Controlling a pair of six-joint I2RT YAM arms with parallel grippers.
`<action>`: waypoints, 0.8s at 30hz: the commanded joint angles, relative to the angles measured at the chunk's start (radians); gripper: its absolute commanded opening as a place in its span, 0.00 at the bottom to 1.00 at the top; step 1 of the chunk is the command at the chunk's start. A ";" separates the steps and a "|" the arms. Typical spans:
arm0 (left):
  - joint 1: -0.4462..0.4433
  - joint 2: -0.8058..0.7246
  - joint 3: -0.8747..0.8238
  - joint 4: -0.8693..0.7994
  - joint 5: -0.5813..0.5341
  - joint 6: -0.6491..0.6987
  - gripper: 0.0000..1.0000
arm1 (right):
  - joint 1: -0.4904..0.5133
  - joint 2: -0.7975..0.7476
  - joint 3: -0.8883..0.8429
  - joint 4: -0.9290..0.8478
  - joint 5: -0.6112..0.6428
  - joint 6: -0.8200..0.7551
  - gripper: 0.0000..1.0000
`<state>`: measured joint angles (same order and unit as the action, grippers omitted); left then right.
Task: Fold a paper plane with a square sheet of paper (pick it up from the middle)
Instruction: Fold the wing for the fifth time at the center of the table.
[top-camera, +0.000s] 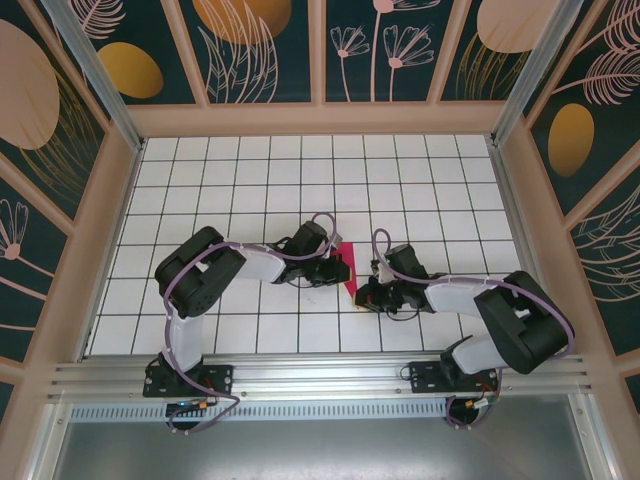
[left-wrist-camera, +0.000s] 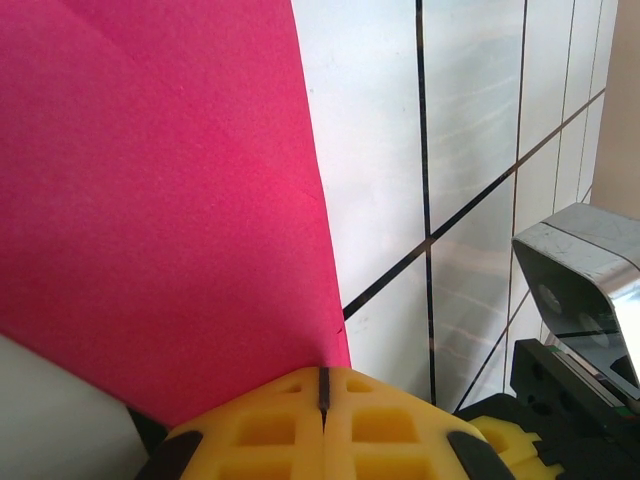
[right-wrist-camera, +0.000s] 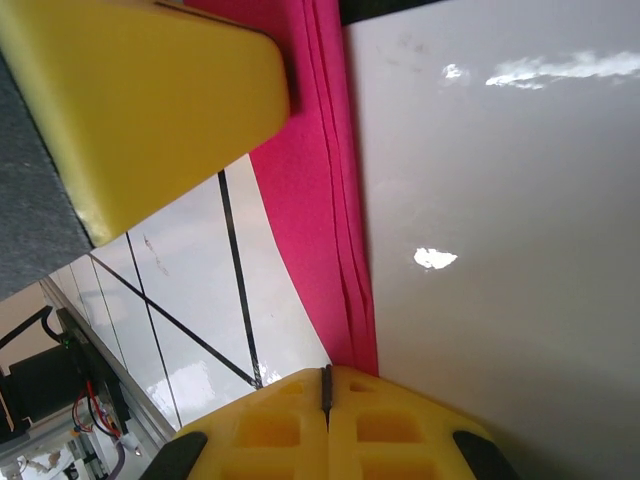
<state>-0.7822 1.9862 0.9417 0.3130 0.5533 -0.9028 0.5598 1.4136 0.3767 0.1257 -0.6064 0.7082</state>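
The magenta-red square sheet of paper (top-camera: 349, 276), folded into a smaller pointed shape, lies on the white tiled table (top-camera: 250, 180) between my two grippers. In the left wrist view the paper (left-wrist-camera: 150, 200) spreads flat and its corner runs under my left gripper (left-wrist-camera: 322, 378), whose jaws are shut with no paper showing in the slit. My left gripper (top-camera: 338, 268) rests on the paper's left side. In the right wrist view several stacked layers of the paper (right-wrist-camera: 310, 200) narrow down to my shut right gripper (right-wrist-camera: 325, 375), and a left finger (right-wrist-camera: 150, 100) sits on it. My right gripper (top-camera: 364, 295) touches its near end.
Patterned walls (top-camera: 90, 200) enclose the table on three sides. An aluminium rail (top-camera: 320, 375) with both arm bases runs along the near edge. The right arm's wrist camera housing (left-wrist-camera: 585, 280) is close beside my left gripper. Open tiles lie toward the back.
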 joint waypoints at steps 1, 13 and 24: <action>-0.003 0.106 -0.014 -0.094 -0.196 0.047 0.04 | 0.005 0.059 -0.042 -0.112 0.063 -0.001 0.02; -0.003 0.102 -0.013 -0.092 -0.189 0.045 0.04 | 0.005 -0.032 -0.118 -0.017 -0.008 0.052 0.02; -0.003 0.089 -0.006 -0.082 -0.170 0.053 0.05 | 0.005 -0.166 0.023 -0.144 0.046 0.022 0.02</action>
<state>-0.7822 1.9862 0.9466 0.3058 0.5537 -0.8955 0.5587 1.3060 0.3393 0.0647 -0.6193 0.7422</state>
